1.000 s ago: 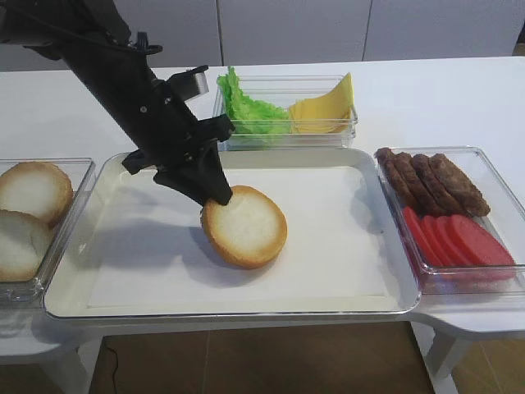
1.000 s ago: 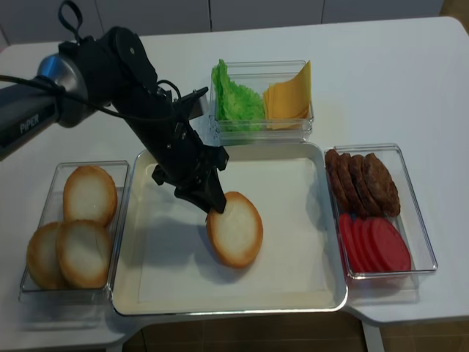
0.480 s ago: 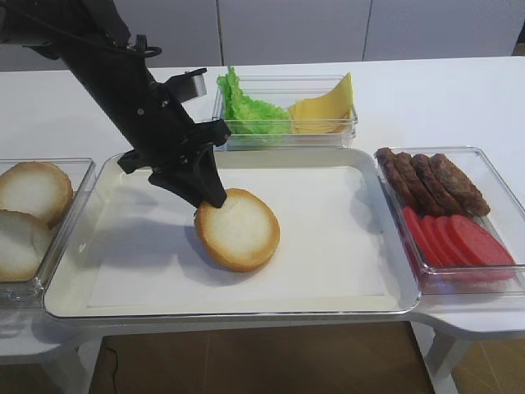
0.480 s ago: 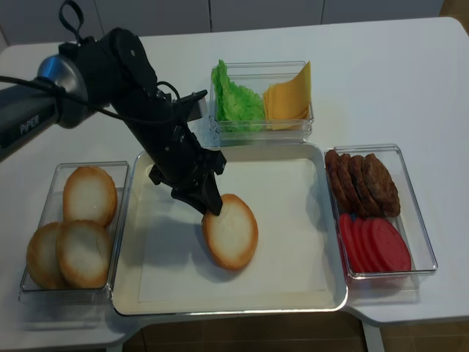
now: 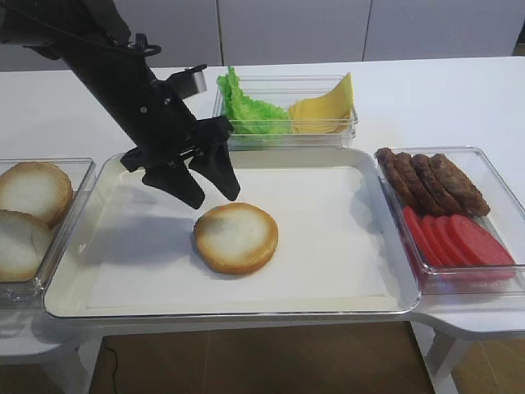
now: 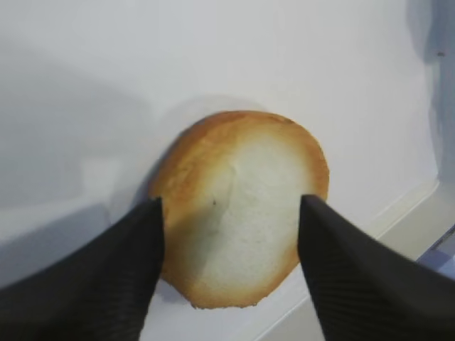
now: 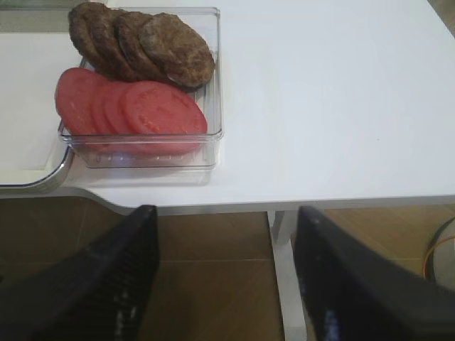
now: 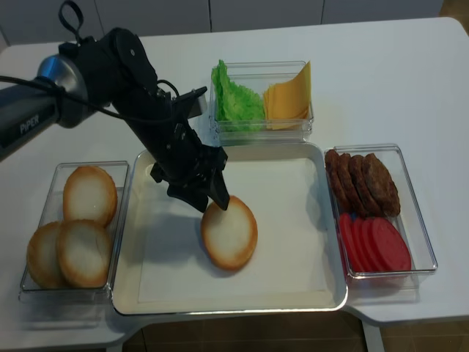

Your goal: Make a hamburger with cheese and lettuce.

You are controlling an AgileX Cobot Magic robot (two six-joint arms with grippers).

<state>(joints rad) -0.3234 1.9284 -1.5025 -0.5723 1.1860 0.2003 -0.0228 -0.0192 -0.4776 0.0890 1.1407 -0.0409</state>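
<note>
Hamburger [image 5: 236,237] bun lay flat, cut face up, on the tray [image 5: 328,300]; half a second earlier the left hand [image 5: 207,182] pinched its rim, but it now hung wide above, so cheese [image 5: 325,109] and lettuce [image 5: 246,107] could follow.

L arm, black w/ a silver collar near the shoulder end, reaches in diagonally from upper left, wrist angled down. Its black two-finger left gripper [image 5: 205,180] hangs w/ jaws spread apart, nothing between them; fingertips [image 5: 231,190] point down-right. Wrist view shows both dark ribbed fingers [image 6: 106,284] wide apart at frame bottom. Black right gripper [image 7: 224,284] seen only in its own wrist view: two fingers well apart, holding nothing, pointing down past the edge.
</note>
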